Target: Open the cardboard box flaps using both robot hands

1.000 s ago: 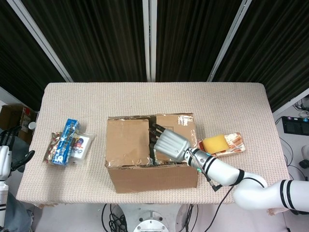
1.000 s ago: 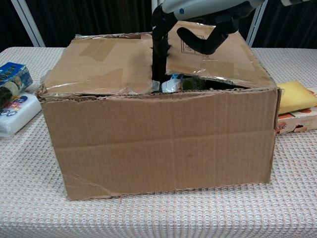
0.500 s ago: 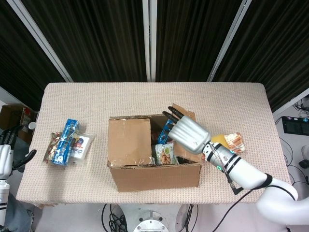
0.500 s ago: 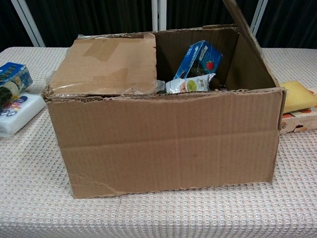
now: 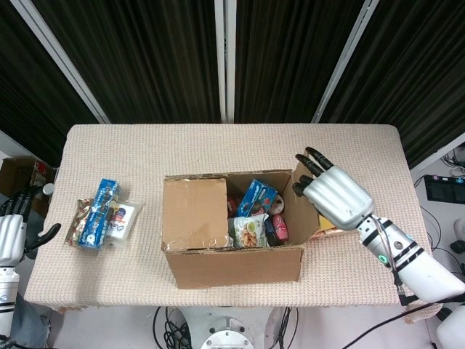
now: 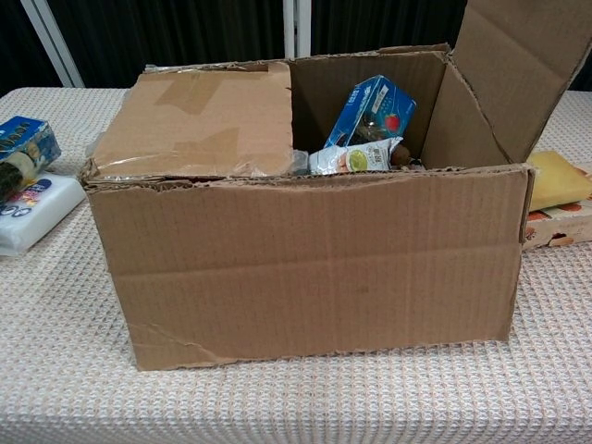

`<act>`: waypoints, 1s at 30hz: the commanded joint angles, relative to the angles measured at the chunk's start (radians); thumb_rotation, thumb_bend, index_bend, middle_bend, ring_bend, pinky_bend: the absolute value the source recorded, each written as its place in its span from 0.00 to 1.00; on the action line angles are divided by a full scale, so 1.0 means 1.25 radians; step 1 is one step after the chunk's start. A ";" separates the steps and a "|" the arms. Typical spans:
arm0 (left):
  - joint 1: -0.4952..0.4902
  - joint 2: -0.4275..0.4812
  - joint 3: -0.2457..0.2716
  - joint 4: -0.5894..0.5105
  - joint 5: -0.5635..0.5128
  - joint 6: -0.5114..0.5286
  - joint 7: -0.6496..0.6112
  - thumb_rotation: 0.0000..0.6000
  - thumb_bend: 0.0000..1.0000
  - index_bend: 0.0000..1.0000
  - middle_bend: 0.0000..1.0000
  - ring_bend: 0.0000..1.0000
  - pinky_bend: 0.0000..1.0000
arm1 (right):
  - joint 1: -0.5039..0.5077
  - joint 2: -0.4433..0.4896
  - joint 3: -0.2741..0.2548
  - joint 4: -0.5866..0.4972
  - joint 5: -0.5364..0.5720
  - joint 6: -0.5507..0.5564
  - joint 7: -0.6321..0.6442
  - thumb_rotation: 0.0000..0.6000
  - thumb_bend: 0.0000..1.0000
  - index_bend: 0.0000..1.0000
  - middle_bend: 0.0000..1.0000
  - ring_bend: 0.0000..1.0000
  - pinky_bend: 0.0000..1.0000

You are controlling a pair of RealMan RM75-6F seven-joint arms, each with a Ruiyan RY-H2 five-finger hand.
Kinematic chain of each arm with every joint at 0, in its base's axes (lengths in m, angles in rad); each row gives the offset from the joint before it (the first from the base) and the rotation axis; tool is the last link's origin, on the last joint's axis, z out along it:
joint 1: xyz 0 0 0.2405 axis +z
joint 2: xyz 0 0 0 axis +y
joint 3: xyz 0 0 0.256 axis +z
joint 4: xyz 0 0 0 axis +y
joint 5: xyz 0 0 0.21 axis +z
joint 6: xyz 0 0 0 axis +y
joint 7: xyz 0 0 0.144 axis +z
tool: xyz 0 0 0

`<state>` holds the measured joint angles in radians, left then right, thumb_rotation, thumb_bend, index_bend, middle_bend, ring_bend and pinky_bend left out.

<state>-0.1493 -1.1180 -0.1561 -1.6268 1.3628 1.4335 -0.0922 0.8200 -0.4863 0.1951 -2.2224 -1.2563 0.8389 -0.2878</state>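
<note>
The cardboard box stands mid-table. Its left flap lies flat over the left half. The right flap stands raised and leans outward to the right. Inside show a blue carton and a snack packet. My right hand hovers over the raised flap with fingers spread, holding nothing. My left hand sits off the table's left edge, fingers apart, far from the box.
A blue carton and flat packets lie on the table's left side. A yellow sponge on a packet rests right of the box, partly hidden by the flap in the head view. Dark curtains stand behind the table.
My right hand lifted out of the gap between the flaps and swung right, carrying the right flap up and outward. The box's contents came into view. The left flap stayed flat.
</note>
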 commanded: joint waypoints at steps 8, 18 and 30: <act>-0.010 -0.003 0.002 -0.006 0.002 -0.011 0.008 0.00 0.00 0.12 0.12 0.09 0.17 | -0.126 0.067 -0.030 0.056 -0.072 0.037 0.143 1.00 0.89 0.46 0.45 0.08 0.00; -0.033 0.006 -0.004 -0.034 0.022 -0.017 0.045 0.00 0.00 0.12 0.12 0.09 0.17 | -0.204 0.046 -0.015 0.114 -0.116 0.150 0.241 1.00 0.85 0.27 0.37 0.05 0.00; -0.280 0.011 -0.077 -0.150 0.198 -0.187 0.051 0.00 0.00 0.13 0.13 0.09 0.17 | -0.314 -0.040 -0.020 0.186 -0.172 0.314 0.472 1.00 0.80 0.02 0.09 0.00 0.00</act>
<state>-0.4202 -1.0889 -0.2256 -1.7751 1.5614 1.2731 -0.0274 0.4550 -0.5188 0.1726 -2.0101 -1.4521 1.2064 0.2534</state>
